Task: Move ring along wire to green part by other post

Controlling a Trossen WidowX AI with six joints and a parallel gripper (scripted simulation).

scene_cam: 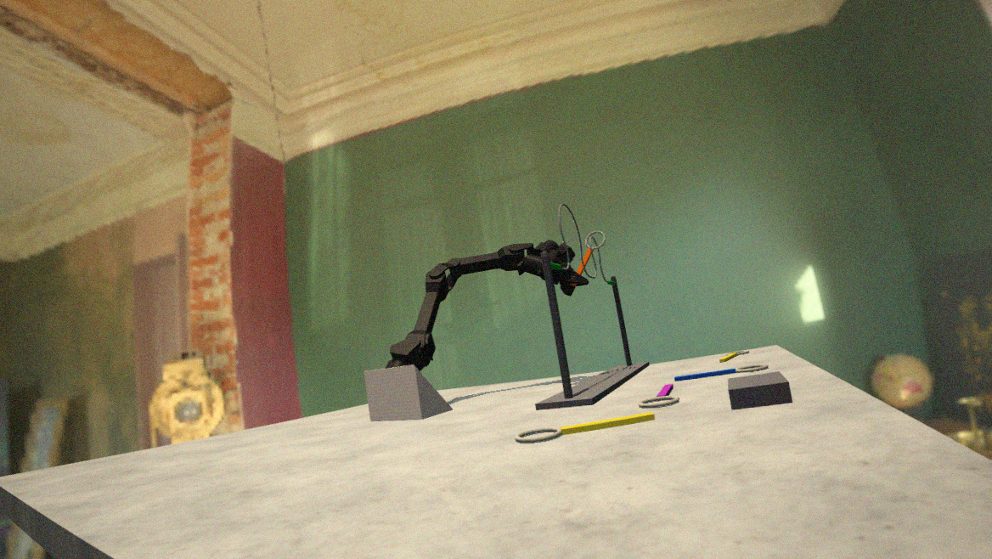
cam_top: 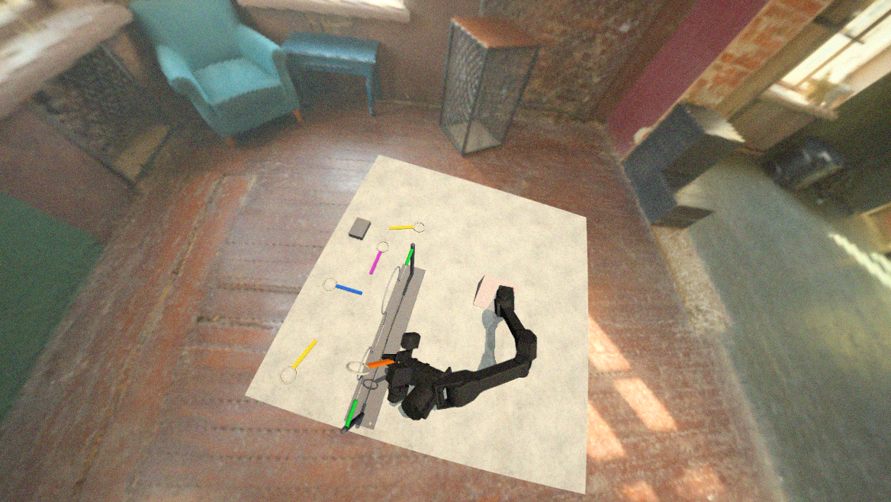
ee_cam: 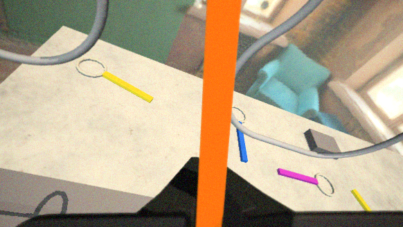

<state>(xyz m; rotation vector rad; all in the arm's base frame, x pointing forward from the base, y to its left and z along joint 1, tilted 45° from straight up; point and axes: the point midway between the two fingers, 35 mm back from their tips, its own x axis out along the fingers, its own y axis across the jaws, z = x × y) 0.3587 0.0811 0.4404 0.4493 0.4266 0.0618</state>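
Looks like a room in some worn old house tbh: scuffed wooden floorboards (cam_top: 205, 374), a comfy teal armchair (cam_top: 233, 81) (ee_cam: 289, 83), a little blue side table (cam_top: 333, 49), bare brick (scene_cam: 210, 228) and fancy ceiling trim (scene_cam: 416, 90).

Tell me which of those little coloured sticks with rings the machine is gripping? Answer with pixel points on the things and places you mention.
The orange-handled ring (cam_top: 381, 363) (scene_cam: 585, 262) (ee_cam: 219, 104), raised beside the wire; yellow, blue and magenta ones lie flat.

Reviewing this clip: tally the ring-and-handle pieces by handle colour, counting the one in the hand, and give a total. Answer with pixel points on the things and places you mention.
Orange (cam_top: 381, 362) (scene_cam: 585, 262) (ee_cam: 219, 104): 1, in the hand (cam_top: 391, 362) (scene_cam: 577, 281) (ee_cam: 201, 165)
Yellow: 2
Blue (cam_top: 349, 289) (scene_cam: 705, 375) (ee_cam: 242, 142): 1
Magenta (cam_top: 375, 262) (scene_cam: 665, 390) (ee_cam: 298, 176): 1
Total: 5
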